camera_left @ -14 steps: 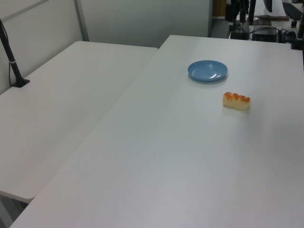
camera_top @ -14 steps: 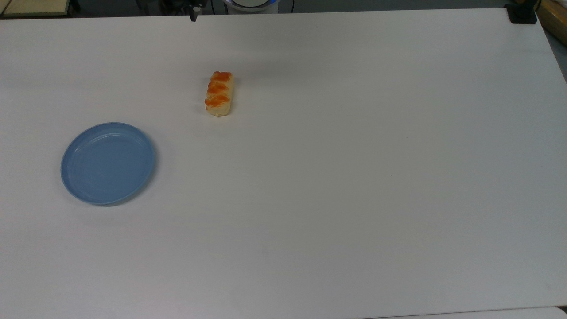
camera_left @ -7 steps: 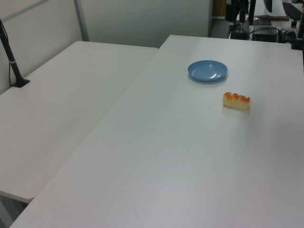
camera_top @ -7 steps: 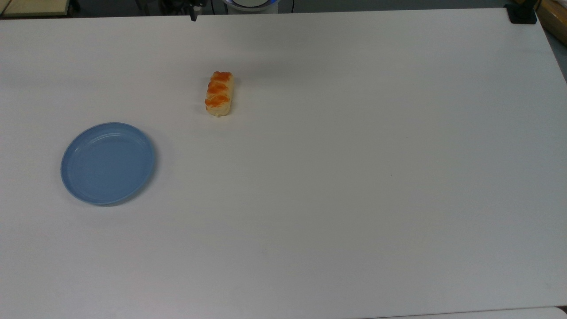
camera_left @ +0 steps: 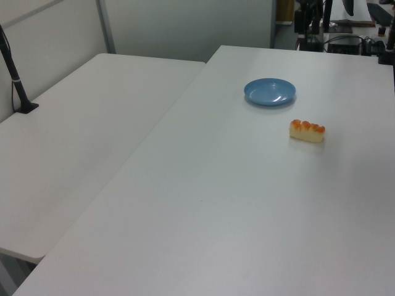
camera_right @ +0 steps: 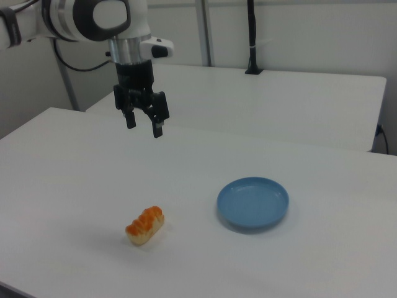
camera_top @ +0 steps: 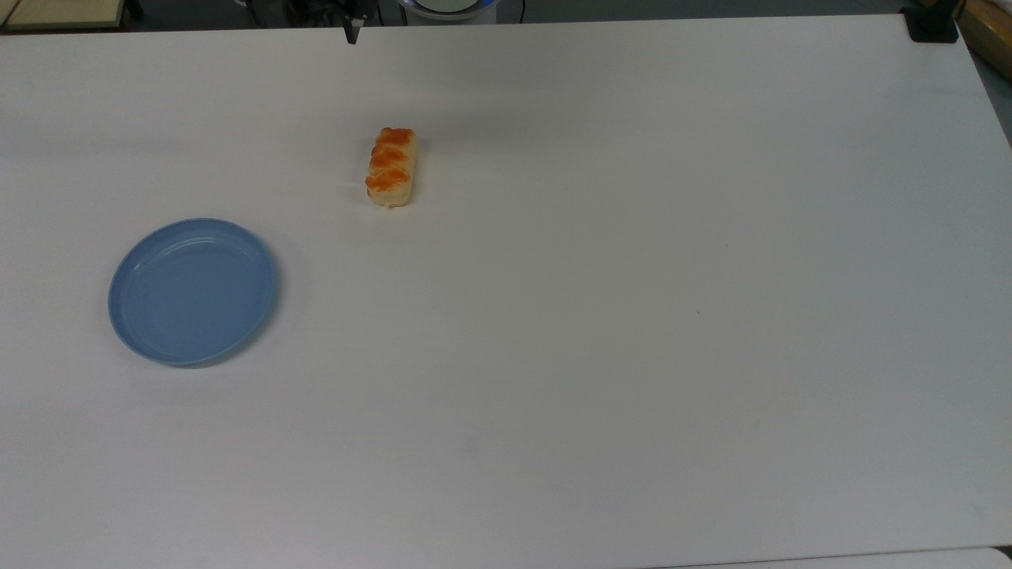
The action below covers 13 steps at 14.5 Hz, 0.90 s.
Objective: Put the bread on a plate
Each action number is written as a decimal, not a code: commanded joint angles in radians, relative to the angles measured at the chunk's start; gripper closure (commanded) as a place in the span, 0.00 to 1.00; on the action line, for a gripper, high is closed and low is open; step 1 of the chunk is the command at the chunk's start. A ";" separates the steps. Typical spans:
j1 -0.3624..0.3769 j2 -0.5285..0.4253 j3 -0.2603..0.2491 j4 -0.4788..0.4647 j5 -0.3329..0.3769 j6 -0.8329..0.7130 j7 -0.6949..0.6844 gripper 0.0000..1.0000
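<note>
Currently the bread (camera_top: 390,167) lies flat on the white counter (camera_top: 632,316), glazed bumps facing up, untouched. The plate (camera_top: 193,292) sits on the same counter, well apart from the bread, toward the top view's lower left; nothing lies in it. In the right view the bread (camera_right: 144,225) is to the right view's left of the plate (camera_right: 253,203), with bare counter between them. In the left view the plate (camera_left: 270,92) is farther from the camera than the bread (camera_left: 307,130).

The gripper (camera_right: 142,125) hangs in the air above the counter, pointing down, well above the bread in the right view. Its fingers (camera_right: 157,127) are spread apart with a clear gap, holding nothing.
</note>
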State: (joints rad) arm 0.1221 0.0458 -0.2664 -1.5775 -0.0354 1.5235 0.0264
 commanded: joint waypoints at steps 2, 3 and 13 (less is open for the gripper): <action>0.016 -0.129 -0.008 -0.242 0.014 0.179 -0.042 0.00; 0.014 -0.129 -0.008 -0.275 0.012 0.213 -0.043 0.00; 0.082 -0.116 0.001 -0.590 -0.038 0.507 -0.042 0.00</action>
State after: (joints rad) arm 0.1739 -0.0433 -0.2605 -2.0649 -0.0401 1.9420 -0.0137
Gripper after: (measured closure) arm 0.000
